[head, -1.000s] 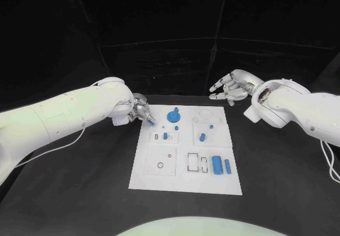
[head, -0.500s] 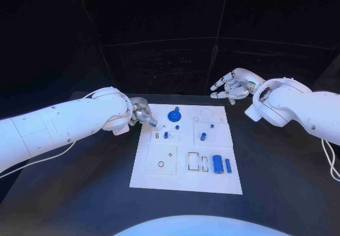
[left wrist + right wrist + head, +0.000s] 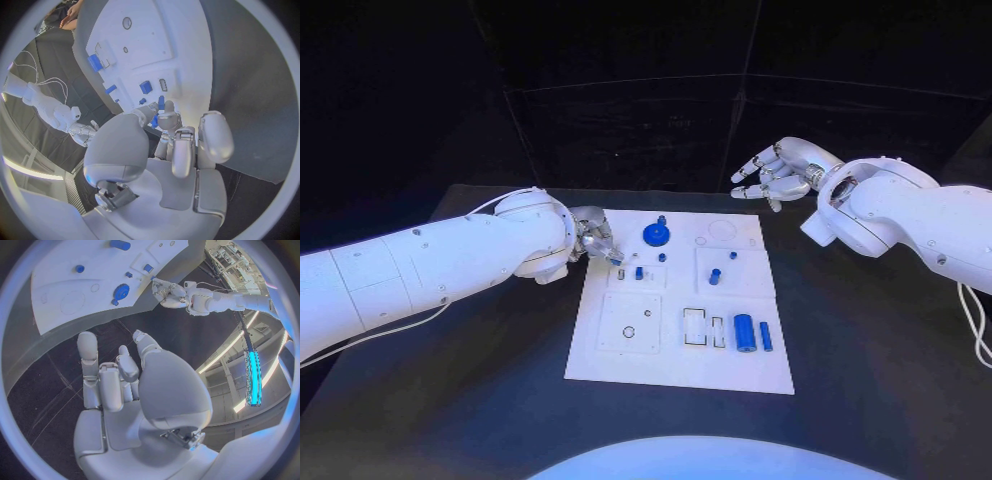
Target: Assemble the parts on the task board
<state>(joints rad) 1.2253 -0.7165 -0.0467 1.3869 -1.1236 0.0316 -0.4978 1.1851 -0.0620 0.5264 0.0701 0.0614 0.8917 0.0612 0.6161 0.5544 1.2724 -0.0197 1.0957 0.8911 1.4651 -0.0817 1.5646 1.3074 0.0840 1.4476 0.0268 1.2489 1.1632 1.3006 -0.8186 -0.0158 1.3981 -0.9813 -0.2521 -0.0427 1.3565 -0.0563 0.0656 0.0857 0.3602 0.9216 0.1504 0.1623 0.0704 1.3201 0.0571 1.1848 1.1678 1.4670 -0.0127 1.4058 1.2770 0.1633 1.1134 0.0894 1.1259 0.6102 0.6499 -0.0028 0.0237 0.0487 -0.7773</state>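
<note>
Task board (image 3: pixel 678 345), a white plate, lies in the middle of the black table (image 3: pixel 473 400) with its long sides running near to far. On its near right part 2 blue cylinders lie side by side, a thick one (image 3: pixel 743 327) and a thinner one (image 3: pixel 764 336) to its right, just beside some rectangular slots (image 3: pixel 694 326). Left of those is a square panel with a small ring hole (image 3: pixel 629 332). Farther along, a short blue peg (image 3: pixel 715 276) stands in the right middle panel, and small blue pieces (image 3: pixel 639 272) sit in the left middle panel. At the far end a round blue knob-like part (image 3: pixel 655 235) stands left of a faint circular recess (image 3: pixel 721 231).

The left hand (image 3: pixel 593 237) hovers over the board's far left edge, fingertips pinched together on a small blue part (image 3: pixel 613 262); the left wrist view shows that blue part (image 3: pixel 154 120) between the fingertips, just above the board.

The right hand (image 3: pixel 776 175) hangs in the air beyond the board's far right corner, well apart from it, fingers spread and loosely curved, holding nothing.
</note>
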